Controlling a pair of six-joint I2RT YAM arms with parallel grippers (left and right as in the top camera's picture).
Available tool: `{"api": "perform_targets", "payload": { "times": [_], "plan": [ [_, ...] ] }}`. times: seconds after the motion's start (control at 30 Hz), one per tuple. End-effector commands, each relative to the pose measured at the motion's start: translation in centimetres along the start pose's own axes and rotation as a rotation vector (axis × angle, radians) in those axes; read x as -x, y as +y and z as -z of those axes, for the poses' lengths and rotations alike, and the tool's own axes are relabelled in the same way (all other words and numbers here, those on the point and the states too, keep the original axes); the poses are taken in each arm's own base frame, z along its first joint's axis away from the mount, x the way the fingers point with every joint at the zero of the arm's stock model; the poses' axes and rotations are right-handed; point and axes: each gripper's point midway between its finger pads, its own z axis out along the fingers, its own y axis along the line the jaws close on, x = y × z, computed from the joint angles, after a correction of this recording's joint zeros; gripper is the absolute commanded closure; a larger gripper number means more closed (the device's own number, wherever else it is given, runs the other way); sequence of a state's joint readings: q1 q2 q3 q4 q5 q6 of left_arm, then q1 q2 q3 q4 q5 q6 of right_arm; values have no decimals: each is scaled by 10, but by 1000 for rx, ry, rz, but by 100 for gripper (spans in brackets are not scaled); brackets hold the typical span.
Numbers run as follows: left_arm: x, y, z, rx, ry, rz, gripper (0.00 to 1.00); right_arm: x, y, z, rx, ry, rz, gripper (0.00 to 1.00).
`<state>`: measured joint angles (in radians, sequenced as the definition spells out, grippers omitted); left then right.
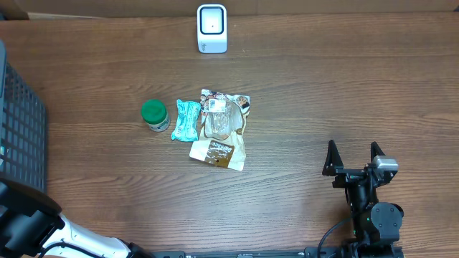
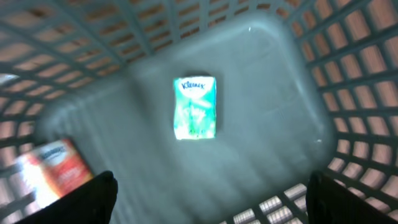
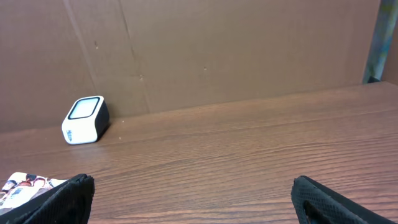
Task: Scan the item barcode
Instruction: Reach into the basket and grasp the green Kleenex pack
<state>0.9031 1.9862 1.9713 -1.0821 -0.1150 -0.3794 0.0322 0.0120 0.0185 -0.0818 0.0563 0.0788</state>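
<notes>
Left claw (image 2: 211,202) hangs over the grey basket (image 2: 348,74), spread wide with nothing in it. Right below, a tissue pack (image 2: 195,107) lies flat on the basket floor and reads "Kleenex". The reddish pack (image 2: 53,171) in the corner is too blurry to read. Guessing the basket is the drop bin for scanned stuff. Right claw (image 1: 355,159) sits parked, wide open and empty too. Likely still to scan: green-lidded jar (image 1: 155,115), teal packet (image 1: 186,120) and brown-and-white pouch with a clear window, clustered mid-table in front of the white scanner (image 1: 211,29).
</notes>
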Motion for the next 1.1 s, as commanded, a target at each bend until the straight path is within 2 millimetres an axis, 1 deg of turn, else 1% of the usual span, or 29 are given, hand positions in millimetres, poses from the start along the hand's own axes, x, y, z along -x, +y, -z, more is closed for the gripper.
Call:
{"api": "perform_targets", "payload": {
  "times": [0.0, 0.17, 0.33, 0.47, 0.53, 0.63, 0.73, 0.87, 0.9, 0.97, 1.0, 1.07],
  "plan": [
    [-15, -3, -27, 0, 20, -76, 21, -2, -2, 0, -8, -4, 1, 0],
    [-24, 0, -59, -1, -1, -70, 19, -2, -2, 0, -8, -4, 1, 0],
    [-27, 3, -79, 15, -18, -74, 18, -2, -2, 0, -8, -4, 1, 0],
    [-39, 5, -104, 39, 28, -90, 17, -2, -2, 0, -8, -4, 1, 0],
    [-48, 8, -120, 57, 62, -95, 17, -2, -2, 0, -8, -4, 1, 0],
    [-60, 13, -137, 83, 100, -102, 16, -2, -2, 0, -8, -4, 1, 0],
    [-67, 16, -149, 99, 125, -106, 15, -2, -2, 0, -8, -4, 1, 0],
    [-69, 15, -155, 98, 127, -114, 16, -2, -2, 0, -8, -4, 1, 0],
    [-68, 15, -155, 97, 125, -114, 18, -2, -2, 0, -8, -4, 1, 0],
    [-66, 14, -155, 95, 119, -113, 25, -2, -2, 0, -8, -5, 1, 0],
    [-66, 14, -155, 95, 118, -113, 34, -2, -2, 0, -8, -4, 1, 0],
    [-66, 14, -153, 97, 123, -113, 63, -2, -2, 0, -8, -4, 1, 0]
  ]
}}
